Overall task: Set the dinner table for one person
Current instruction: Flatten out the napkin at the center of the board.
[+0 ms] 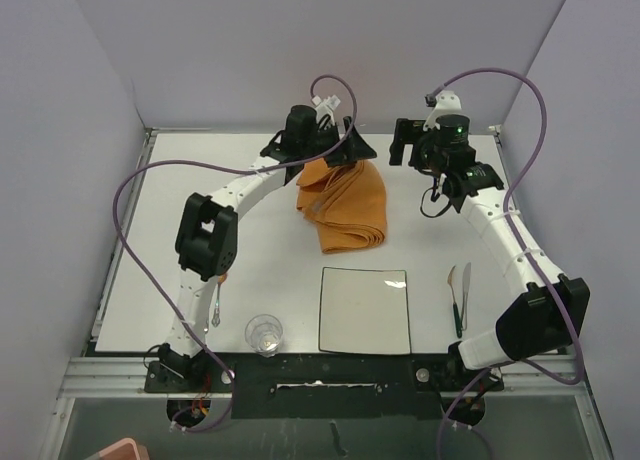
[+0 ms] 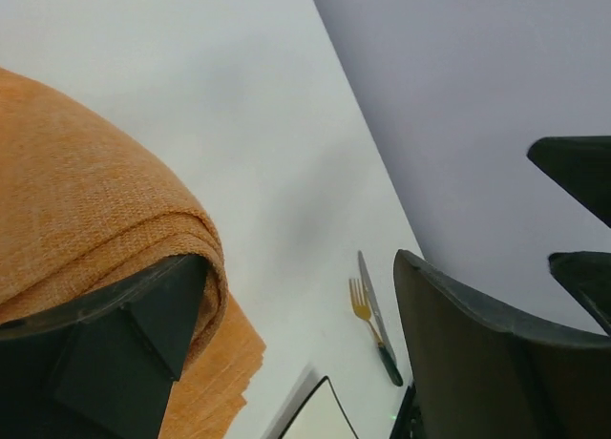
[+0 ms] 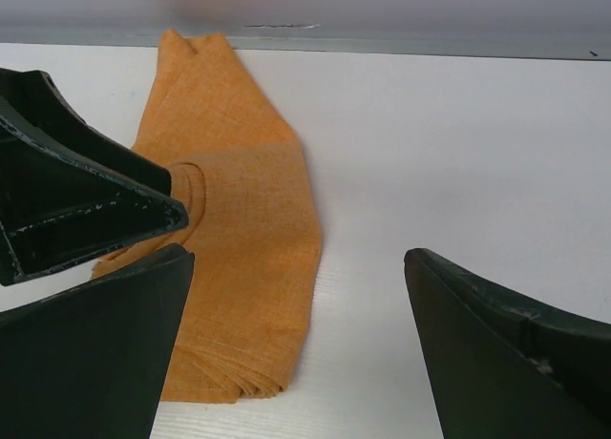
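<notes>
The white dinner table (image 1: 250, 250) carries a folded orange cloth (image 1: 345, 205) at the far middle. My left gripper (image 1: 345, 150) is at the cloth's far end with its jaws wide apart. In the left wrist view (image 2: 301, 267) a fold of the cloth (image 2: 86, 200) drapes over one finger (image 2: 105, 353), while the other finger (image 2: 458, 353) is clear of it. My right gripper (image 1: 402, 145) is open and empty just right of the cloth, facing it. In the right wrist view (image 3: 298, 258) the cloth (image 3: 248, 229) lies ahead, with the left gripper's finger (image 3: 76, 200) pressed against its bunched fold.
A square white plate (image 1: 364, 310) sits at the near middle. A knife and a fork (image 1: 460, 295) lie right of it, also in the left wrist view (image 2: 368, 310). A glass (image 1: 264, 335) stands left of the plate. A slim utensil (image 1: 215, 308) lies beside the left arm.
</notes>
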`<move>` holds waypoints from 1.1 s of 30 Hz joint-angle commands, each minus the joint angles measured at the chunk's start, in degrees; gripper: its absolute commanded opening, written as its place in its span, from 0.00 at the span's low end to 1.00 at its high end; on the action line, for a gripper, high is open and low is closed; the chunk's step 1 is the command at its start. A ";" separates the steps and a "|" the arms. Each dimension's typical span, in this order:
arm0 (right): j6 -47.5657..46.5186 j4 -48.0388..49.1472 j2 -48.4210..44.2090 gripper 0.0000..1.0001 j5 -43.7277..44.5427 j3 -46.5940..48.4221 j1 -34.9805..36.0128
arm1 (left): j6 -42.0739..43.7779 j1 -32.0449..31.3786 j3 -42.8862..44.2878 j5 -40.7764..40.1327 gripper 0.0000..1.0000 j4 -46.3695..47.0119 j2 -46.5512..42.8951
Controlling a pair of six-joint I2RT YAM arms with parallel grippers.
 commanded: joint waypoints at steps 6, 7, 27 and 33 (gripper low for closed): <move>-2.94 2.86 -3.11 0.98 1.45 2.66 0.14 | -6.83 2.99 -7.52 6.25 0.83 22.60 -8.71; -2.90 3.14 -3.32 0.98 1.34 2.30 0.18 | -7.35 3.98 -7.65 6.42 0.84 23.13 -10.08; 0.80 -2.97 9.11 0.98 -8.41 4.16 9.72 | 8.86 11.85 -13.57 -10.22 0.83 -5.99 -24.77; 0.15 -5.44 14.24 0.98 -8.54 6.78 13.36 | 6.76 18.69 -23.04 -12.96 0.82 -4.53 -29.27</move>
